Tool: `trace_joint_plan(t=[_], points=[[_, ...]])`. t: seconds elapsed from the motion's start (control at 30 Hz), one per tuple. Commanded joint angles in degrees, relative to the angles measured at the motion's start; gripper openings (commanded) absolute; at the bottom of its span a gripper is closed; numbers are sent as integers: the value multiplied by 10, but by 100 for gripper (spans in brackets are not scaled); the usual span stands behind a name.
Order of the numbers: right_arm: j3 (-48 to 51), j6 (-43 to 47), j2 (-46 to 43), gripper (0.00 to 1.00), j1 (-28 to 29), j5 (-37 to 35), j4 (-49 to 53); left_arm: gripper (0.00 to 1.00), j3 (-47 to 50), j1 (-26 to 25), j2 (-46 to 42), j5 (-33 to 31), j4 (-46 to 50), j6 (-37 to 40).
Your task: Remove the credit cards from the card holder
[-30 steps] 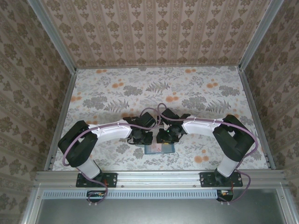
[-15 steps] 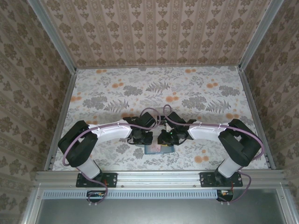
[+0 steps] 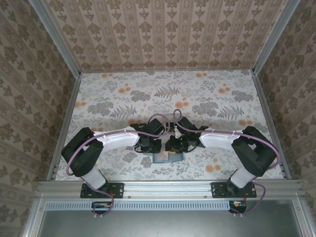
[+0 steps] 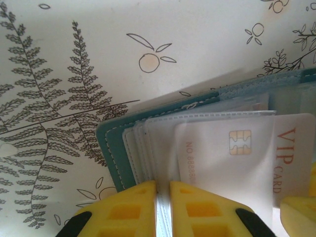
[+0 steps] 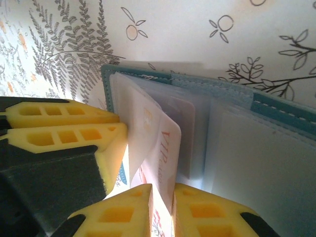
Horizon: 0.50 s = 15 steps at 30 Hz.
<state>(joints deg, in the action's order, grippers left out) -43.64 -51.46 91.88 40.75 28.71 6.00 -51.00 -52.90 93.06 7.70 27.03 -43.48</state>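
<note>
Left gripper [image 4: 163, 200] pinched the teal stitched card holder [image 4: 109, 148] by its clear sleeves [image 4: 153, 143]. Right gripper [image 5: 163, 210] held its part-open jaws around the pale rectangular VIP card [image 5: 165, 148].

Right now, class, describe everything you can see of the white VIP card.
The white VIP card is thin, glossy plastic with a gold chip, red lettering and a faint number. It sits partly out of a clear sleeve of the teal card holder. The right gripper has its free edge between part-open jaws.
</note>
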Motion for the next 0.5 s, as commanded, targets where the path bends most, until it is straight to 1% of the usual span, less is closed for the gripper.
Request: trace_joint_plan(t=[0.0,0.17,0.27,0.4,0.47], points=[[3,-9,10,15,-3,24,-32,14,10,-6,33,4,14,3],[5,0,4,7,-9,11,-8,13,10,-6,32,4,15,4],[-5,29,-9,5,-14,-21,54,16,10,-6,31,4,15,6],[-35,81,-22,3,-17,-69,158,16,9,-6,26,2,17,7],[-47,100,-27,2,-18,-87,194,16,9,-5,24,2,18,7]])
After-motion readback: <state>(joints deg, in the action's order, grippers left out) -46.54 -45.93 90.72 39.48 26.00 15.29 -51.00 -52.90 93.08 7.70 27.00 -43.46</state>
